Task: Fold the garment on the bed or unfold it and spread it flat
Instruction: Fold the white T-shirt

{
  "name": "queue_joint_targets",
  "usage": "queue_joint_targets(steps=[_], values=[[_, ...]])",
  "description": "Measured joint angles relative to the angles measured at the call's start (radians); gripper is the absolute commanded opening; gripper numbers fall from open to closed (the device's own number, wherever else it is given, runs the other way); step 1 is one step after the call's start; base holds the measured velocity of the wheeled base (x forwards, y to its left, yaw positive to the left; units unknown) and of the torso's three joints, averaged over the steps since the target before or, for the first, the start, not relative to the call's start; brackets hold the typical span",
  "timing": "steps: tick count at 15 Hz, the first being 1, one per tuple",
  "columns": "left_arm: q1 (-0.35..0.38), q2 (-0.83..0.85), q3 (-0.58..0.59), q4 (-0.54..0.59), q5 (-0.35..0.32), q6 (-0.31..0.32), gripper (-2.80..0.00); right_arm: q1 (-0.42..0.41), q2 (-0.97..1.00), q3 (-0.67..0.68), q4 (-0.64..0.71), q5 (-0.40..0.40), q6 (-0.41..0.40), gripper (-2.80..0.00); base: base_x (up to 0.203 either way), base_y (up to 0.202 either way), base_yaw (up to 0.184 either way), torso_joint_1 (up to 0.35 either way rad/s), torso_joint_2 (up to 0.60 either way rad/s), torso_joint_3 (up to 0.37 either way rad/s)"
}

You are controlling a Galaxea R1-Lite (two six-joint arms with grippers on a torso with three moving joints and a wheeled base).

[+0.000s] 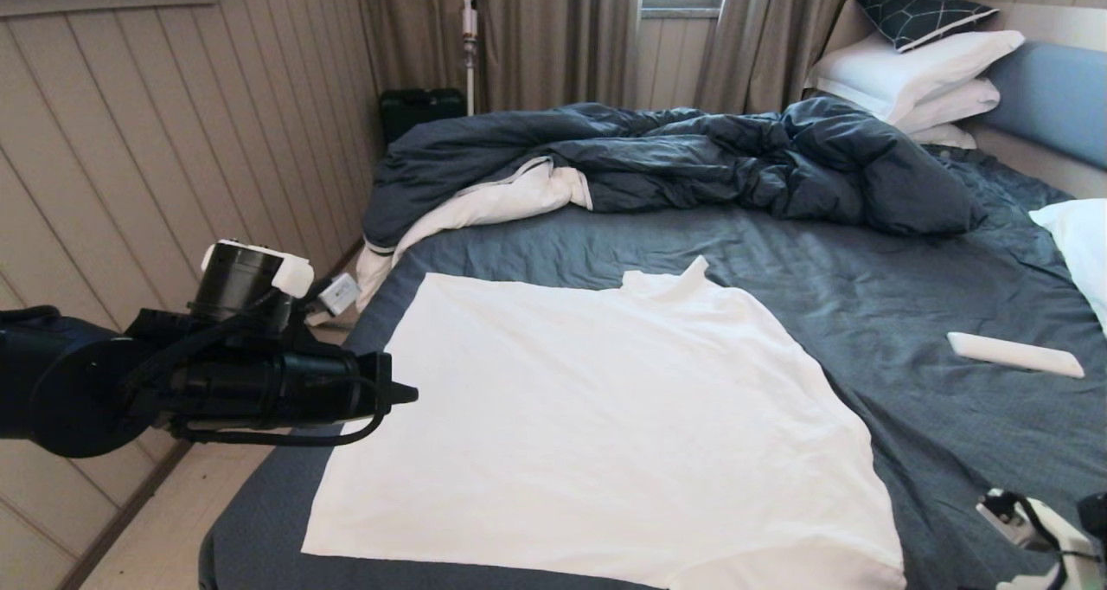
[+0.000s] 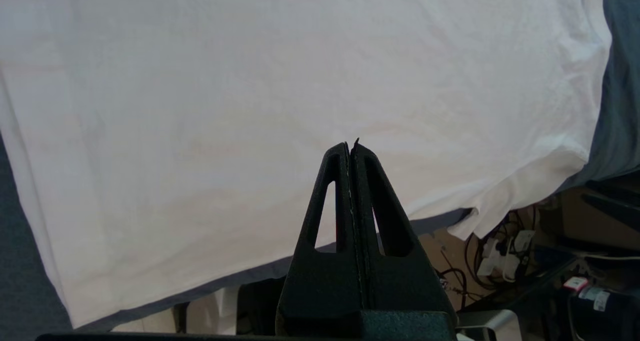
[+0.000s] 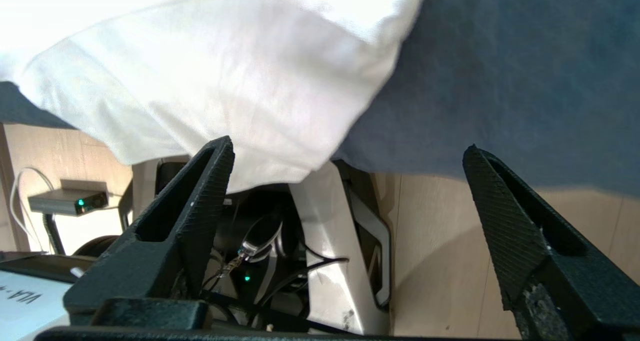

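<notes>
The garment lies spread flat across the lower centre of the bed. Left tool, mid-left, is pinched shut and empty; right tool, jaws wide, holds nothing near the hem, and closing there might drag it off the edge

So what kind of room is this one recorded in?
A bedroom, most likely in a home or a mock-up of one: a double bed with a rumpled duvet, stacked pillows against a headboard, and curtains at the window.
</notes>
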Motion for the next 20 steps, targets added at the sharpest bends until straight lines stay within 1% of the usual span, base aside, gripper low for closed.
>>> queue_joint_targets(steps=[2,4,6,8,10,14,15,20], values=[[0.0,0.007,-0.01,0.0,0.0,0.001,-2.8,0.031,0.044,0.009,-0.014,0.03,-0.004,0.0,0.0,0.0,0.0,0.0,0.0,0.0],[0.0,0.01,-0.019,0.001,0.0,0.001,-2.8,0.061,0.075,0.011,-0.016,0.088,-0.005,0.0,0.0,0.0,0.0,0.0,0.0,0.0],[0.0,0.012,-0.02,0.002,0.0,0.001,-2.8,0.073,0.105,0.013,-0.015,0.125,-0.005,0.0,0.0,0.0,0.0,0.0,0.0,0.0],[0.0,0.013,-0.02,0.001,0.0,0.001,-2.8,0.082,0.137,0.013,-0.03,0.129,-0.004,0.0,0.0,0.0,0.0,0.0,0.0,0.0],[0.0,0.013,-0.02,0.001,0.0,0.001,-2.8,0.087,0.18,0.016,-0.082,0.129,-0.004,0.0,0.0,0.0,0.0,0.0,0.0,0.0],[0.0,0.013,-0.028,0.002,0.0,0.001,-2.8,0.106,0.271,0.069,-0.287,0.129,-0.003,0.0,0.0,0.0,0.0,0.0,0.0,0.0],[0.0,0.015,-0.031,0.002,0.0,0.001,-2.8,0.113,0.287,0.077,-0.317,0.13,-0.001,0.0,0.0,0.0,0.0,0.0,0.0,0.0],[0.0,0.028,-0.036,0.001,0.0,0.001,-2.8,0.151,0.314,0.082,-0.327,0.187,0.009,0.0,0.0,0.0,0.0,0.0,0.0,0.0]])
